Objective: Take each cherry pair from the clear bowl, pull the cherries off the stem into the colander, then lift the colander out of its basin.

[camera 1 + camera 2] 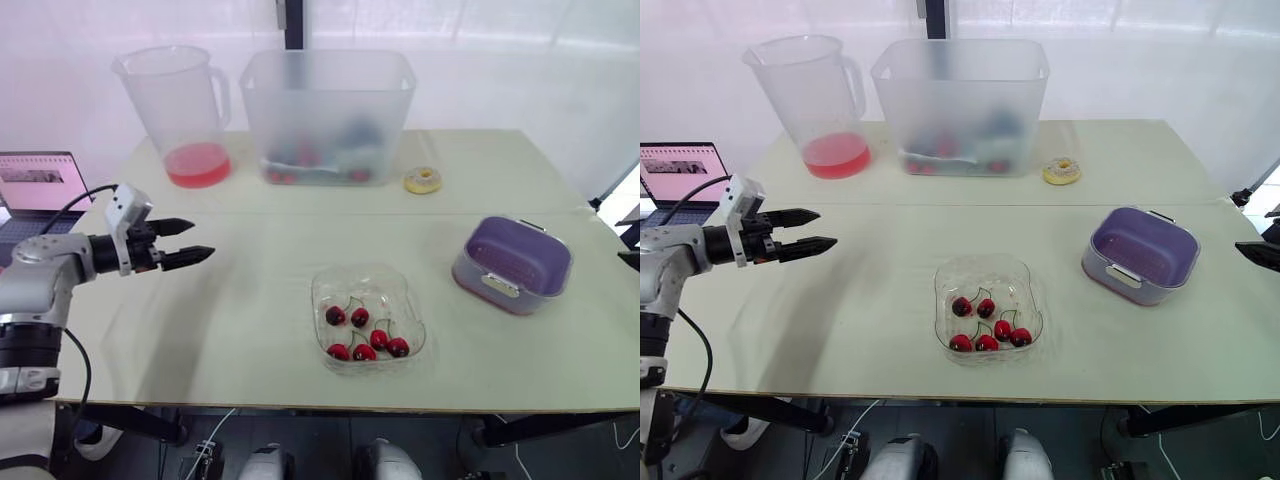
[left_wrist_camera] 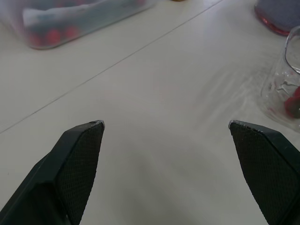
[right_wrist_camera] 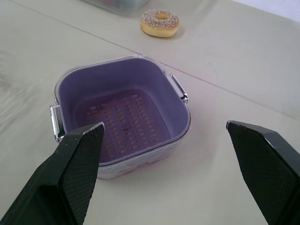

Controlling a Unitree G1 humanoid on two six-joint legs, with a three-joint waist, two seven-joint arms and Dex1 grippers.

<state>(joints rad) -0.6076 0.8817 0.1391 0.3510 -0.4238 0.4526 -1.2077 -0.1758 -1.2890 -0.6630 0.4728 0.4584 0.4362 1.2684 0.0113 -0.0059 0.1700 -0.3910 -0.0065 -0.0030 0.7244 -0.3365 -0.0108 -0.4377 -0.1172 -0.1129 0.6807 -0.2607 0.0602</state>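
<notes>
My left gripper [image 1: 200,239] hovers spread, well left of the clear bowl [image 1: 325,283]; the cherry pairs [image 1: 362,335] inside look light, soft and probably slippery, best pinched by their thin stems. My right gripper [image 3: 165,125] hangs spread to the right of the empty colander [image 3: 126,89], seated in its basin [image 3: 136,166].

no legible text or labels, laptop screen [image 1: 40,182] writing too small to read

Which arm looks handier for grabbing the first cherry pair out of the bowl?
Probably the left. The left gripper is open and points across bare table towards the clear bowl. The right gripper, also open, hovers by the colander, which stands between it and the bowl.
</notes>
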